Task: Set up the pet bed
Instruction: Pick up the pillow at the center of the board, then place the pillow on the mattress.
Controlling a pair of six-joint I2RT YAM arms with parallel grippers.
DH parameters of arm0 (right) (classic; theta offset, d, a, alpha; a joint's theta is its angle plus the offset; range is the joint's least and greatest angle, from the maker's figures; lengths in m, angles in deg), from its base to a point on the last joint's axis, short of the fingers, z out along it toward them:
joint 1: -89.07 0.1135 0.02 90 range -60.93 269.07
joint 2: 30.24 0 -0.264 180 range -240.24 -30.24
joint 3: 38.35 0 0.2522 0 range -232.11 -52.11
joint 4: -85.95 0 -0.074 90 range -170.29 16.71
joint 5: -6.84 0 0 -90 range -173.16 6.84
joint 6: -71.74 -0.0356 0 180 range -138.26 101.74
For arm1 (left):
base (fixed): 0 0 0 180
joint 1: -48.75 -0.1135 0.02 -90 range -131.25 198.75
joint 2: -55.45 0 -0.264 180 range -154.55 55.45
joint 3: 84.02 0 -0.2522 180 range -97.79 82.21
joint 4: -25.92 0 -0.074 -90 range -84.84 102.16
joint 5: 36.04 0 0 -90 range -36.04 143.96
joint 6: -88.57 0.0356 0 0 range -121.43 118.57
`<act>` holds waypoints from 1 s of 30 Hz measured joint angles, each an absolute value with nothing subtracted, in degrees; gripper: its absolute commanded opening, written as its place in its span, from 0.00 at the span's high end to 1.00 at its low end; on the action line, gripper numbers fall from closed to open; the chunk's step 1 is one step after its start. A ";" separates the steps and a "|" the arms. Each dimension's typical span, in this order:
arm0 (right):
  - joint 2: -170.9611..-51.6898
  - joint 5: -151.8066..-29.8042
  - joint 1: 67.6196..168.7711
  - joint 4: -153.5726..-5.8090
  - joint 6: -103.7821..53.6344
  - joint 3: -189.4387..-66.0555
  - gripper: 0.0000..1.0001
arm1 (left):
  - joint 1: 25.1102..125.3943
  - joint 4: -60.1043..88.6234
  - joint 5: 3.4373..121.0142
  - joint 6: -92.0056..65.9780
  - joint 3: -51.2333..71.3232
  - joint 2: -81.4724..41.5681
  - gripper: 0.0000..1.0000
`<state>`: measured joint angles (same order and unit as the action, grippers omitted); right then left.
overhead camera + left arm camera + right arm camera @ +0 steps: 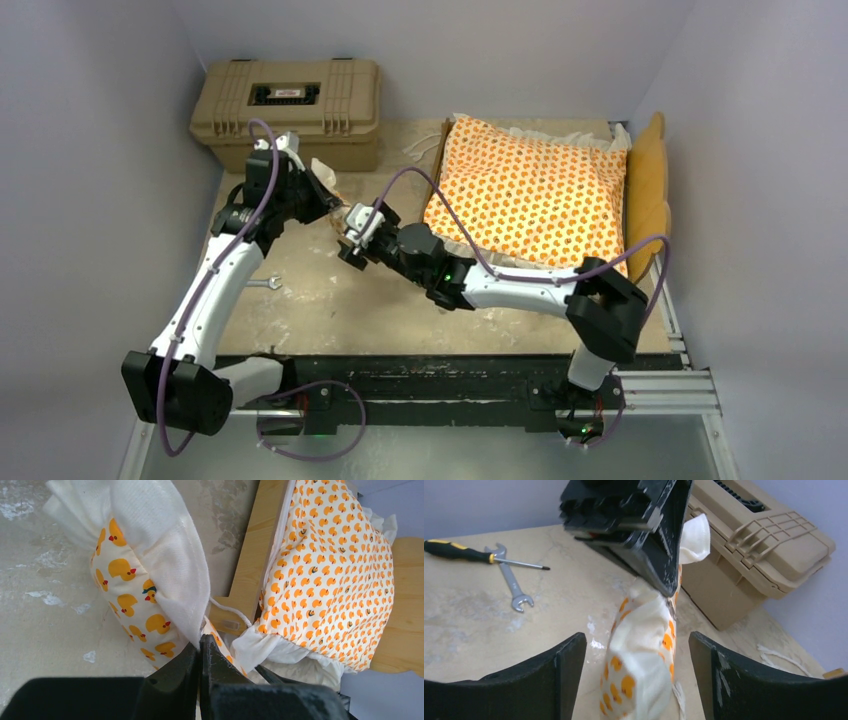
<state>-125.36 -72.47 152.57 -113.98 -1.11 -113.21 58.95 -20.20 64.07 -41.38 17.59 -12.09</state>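
Between the spread jaws of our right gripper (635,642) hangs the small duck-printed white-ruffled pillow (639,680), pinched at its edge by our closed left gripper (201,644); we risk dropping it if left releases early.

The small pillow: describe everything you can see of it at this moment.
The small pillow is soft fabric, white printed with orange ducks, edged by a wide white ruffle. The shut left hand pinches that ruffle and holds it up over the table. The open right hand straddles its other end, fingers on either side, not visibly touching. It is beside the bed frame, apart from the mattress.
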 measured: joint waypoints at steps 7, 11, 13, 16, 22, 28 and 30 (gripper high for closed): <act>-132.39 -68.57 152.55 -112.01 -1.59 -120.69 0.66 | 59.30 -20.20 64.75 -41.33 17.55 -11.20 1.00; -133.09 -68.07 152.55 -109.34 -2.90 -120.80 1.00 | 59.41 -20.77 65.17 -41.18 17.27 -10.50 1.00; -132.92 -67.83 152.55 -108.16 -3.91 -121.39 1.00 | 59.45 -21.03 65.28 -40.81 17.27 -10.22 0.84; -132.13 -68.38 152.53 -104.91 -5.64 -122.48 1.00 | 59.43 -20.23 65.28 -39.48 17.18 -9.36 0.47; -127.52 -69.14 151.68 -95.42 -11.69 -125.19 1.00 | 59.43 -18.45 62.35 -34.69 14.34 -5.52 0.17; -115.98 -66.96 146.63 -87.73 -16.26 -126.07 1.00 | 59.45 -18.37 54.11 -28.18 11.39 -1.91 0.16; -111.02 -65.03 142.91 -86.35 -18.73 -125.89 1.00 | 59.52 -18.37 50.74 -26.30 11.71 -0.86 0.16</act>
<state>-111.02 -65.03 142.91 -86.35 -18.73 -125.89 59.52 -18.37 50.74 -26.30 11.71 -0.86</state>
